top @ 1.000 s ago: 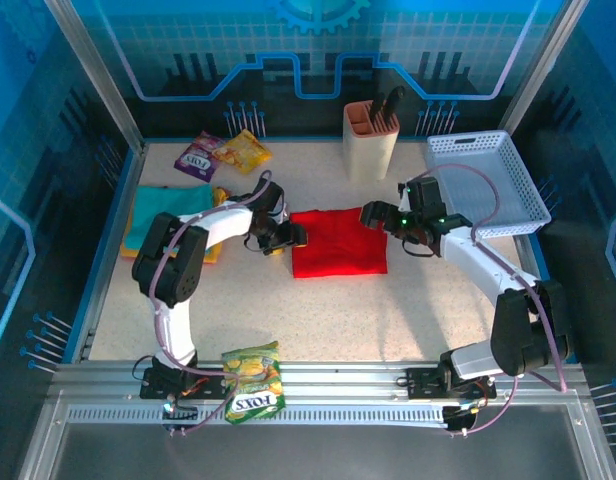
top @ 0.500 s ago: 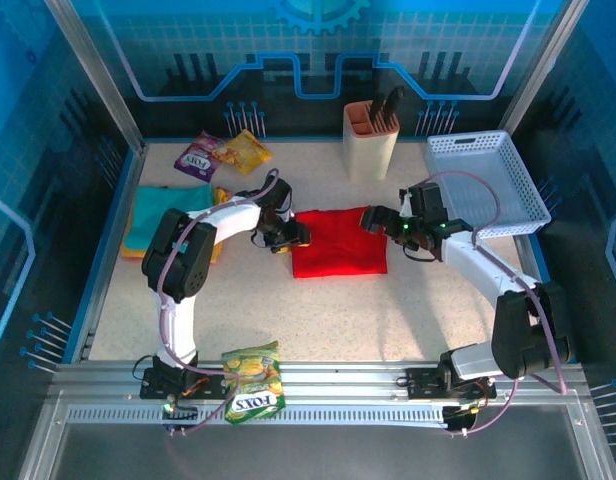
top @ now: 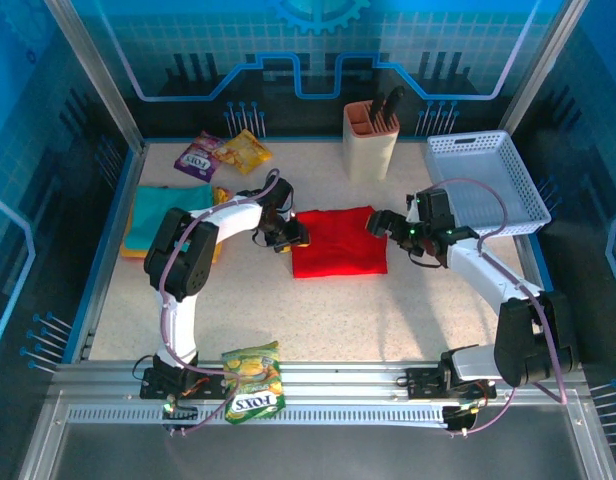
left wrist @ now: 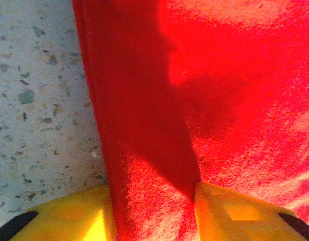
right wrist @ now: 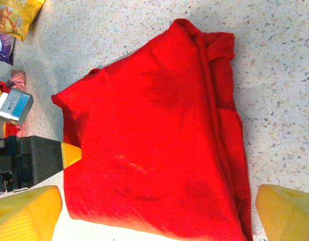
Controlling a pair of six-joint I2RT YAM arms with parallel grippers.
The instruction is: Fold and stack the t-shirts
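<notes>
The shirt point(left wrist: 219, 100) is matt, fuzzy red cloth. The table point(left wrist: 39, 100) looks like smooth speckled stone. The fingers point(left wrist: 235, 213) are smooth yellow plastic. The near packet point(top: 253, 380) is glossy; the basket point(top: 488, 185) is white plastic mesh.

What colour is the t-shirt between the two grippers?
The t-shirt is bright red; the right wrist view shows it best.

1. Overhead view: we record bright, even light on the worktop point(top: 338, 310), with soft, faint shadows lying on it; the walls point(top: 48, 200) around it read dim and blue.
2. Left wrist view: we note the red t-shirt point(left wrist: 245, 100) heavily saturated, a dark shadow band running top to bottom, and near-glare at the top right; the left claw point(left wrist: 152, 213) is blurred at the bottom.
3. Right wrist view: we find cloth and speckle sharp, the worktop bleached white along the bottom edge, and the right claw point(right wrist: 157, 213) out of focus.
</notes>
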